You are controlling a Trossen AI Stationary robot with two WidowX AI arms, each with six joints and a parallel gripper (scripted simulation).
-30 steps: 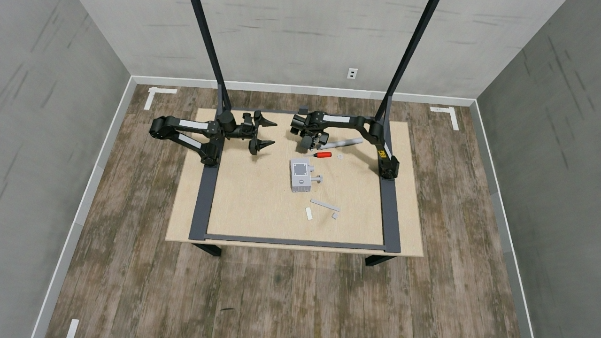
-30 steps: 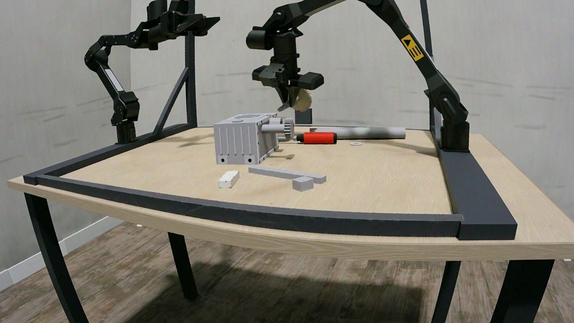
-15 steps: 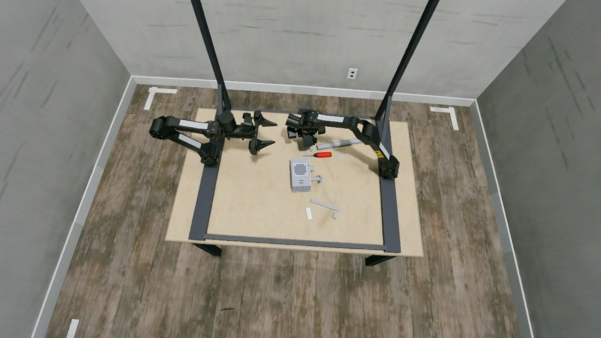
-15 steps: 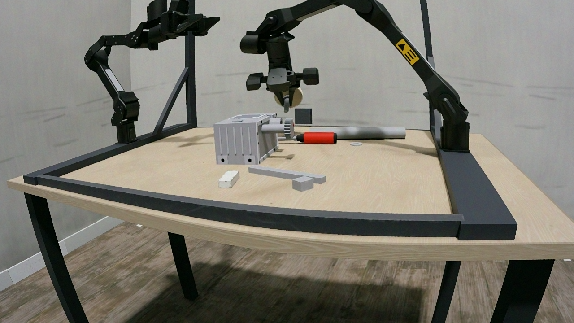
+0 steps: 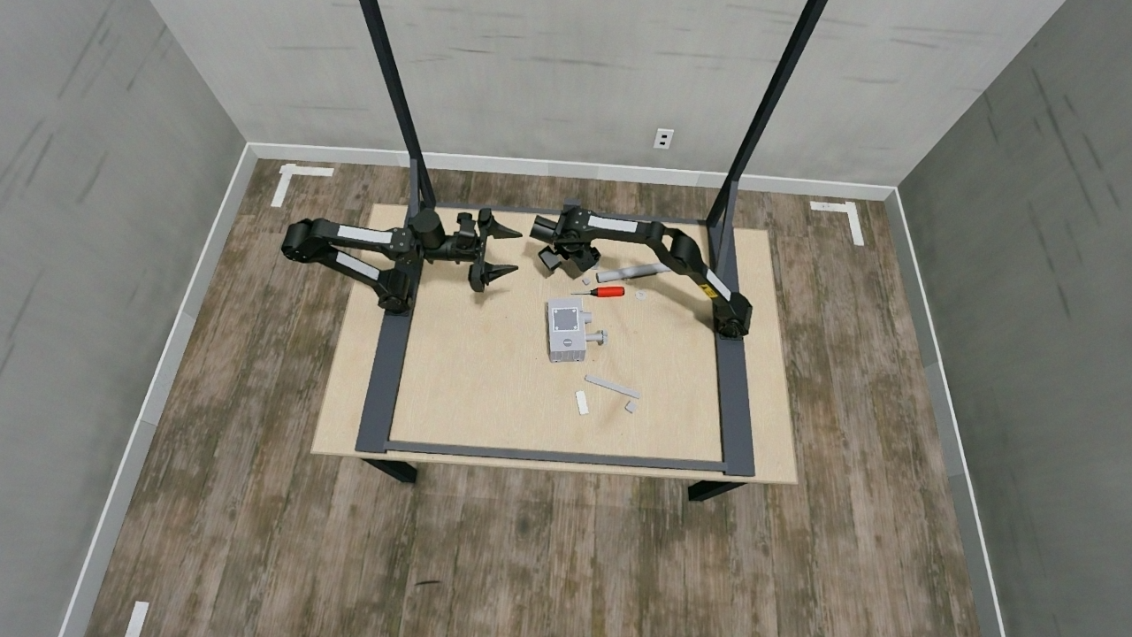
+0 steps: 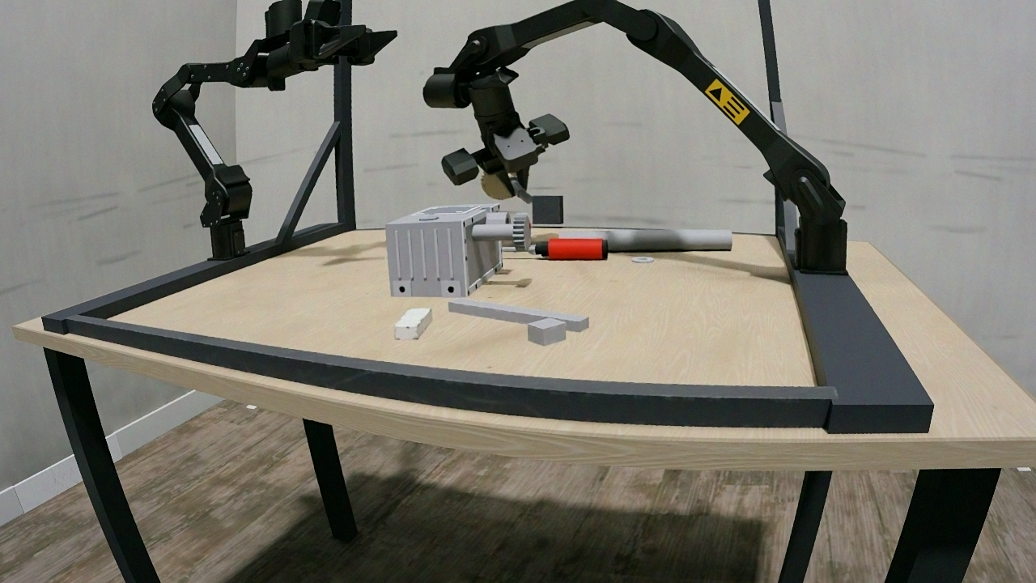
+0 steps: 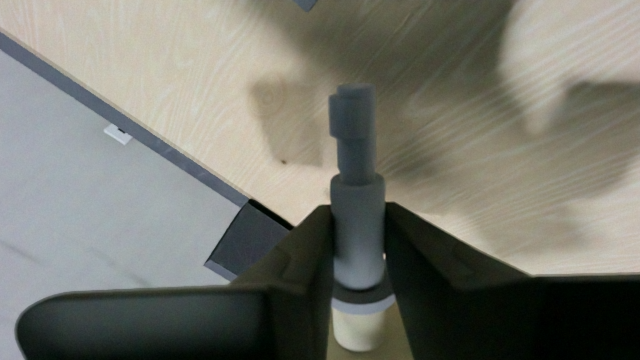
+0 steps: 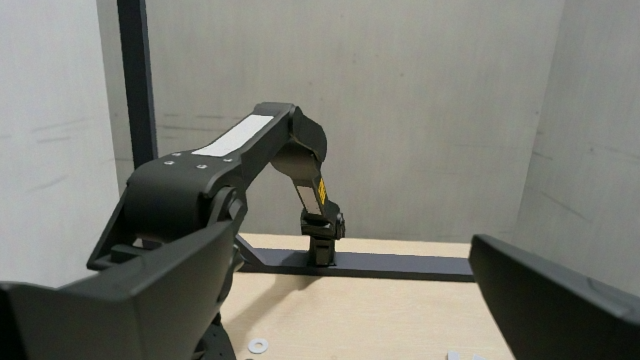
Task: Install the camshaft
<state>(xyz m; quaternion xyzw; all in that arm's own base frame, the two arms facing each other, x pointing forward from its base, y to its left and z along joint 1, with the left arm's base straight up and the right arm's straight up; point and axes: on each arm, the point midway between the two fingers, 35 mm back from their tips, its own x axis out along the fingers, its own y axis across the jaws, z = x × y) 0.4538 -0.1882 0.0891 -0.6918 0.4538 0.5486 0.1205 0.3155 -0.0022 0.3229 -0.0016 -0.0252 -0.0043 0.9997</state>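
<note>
1. Engine case (image 5: pixel 566 331) (image 6: pixel 426 257) stands upright on your table (image 5: pixel 475 379) (image 6: pixel 651 325) (image 7: pixel 200 75) (image 8: pixel 400 310).
2. Your left gripper (image 5: pixel 571 265) (image 6: pixel 520 180) (image 7: pixel 356 216), angled down toward five o'clock in the exterior view, clamps the camshaft (image 6: pixel 496 186) (image 7: pixel 357 220).
3. Your right gripper (image 5: pixel 518 250) (image 6: pixel 384 40) (image 8: pixel 351 240) gapes level, three o'clock.
4. Grey walls (image 5: pixel 554 87) (image 6: pixel 615 145) (image 7: pixel 75 200) (image 8: pixel 400 125) behind.

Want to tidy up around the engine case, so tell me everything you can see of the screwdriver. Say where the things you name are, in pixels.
The screwdriver (image 5: pixel 609 291) (image 6: pixel 577 248) has a red handle, plastic-looking, with a black collar and a black end cap, and a slim grey shaft that looks like metal. It lies flat on the table between the engine case (image 5: pixel 566 349) (image 6: pixel 427 261) and the thick grey rod (image 5: pixel 631 273) (image 6: pixel 673 240). Neither tool grips it; only the table appears to touch it.
</note>
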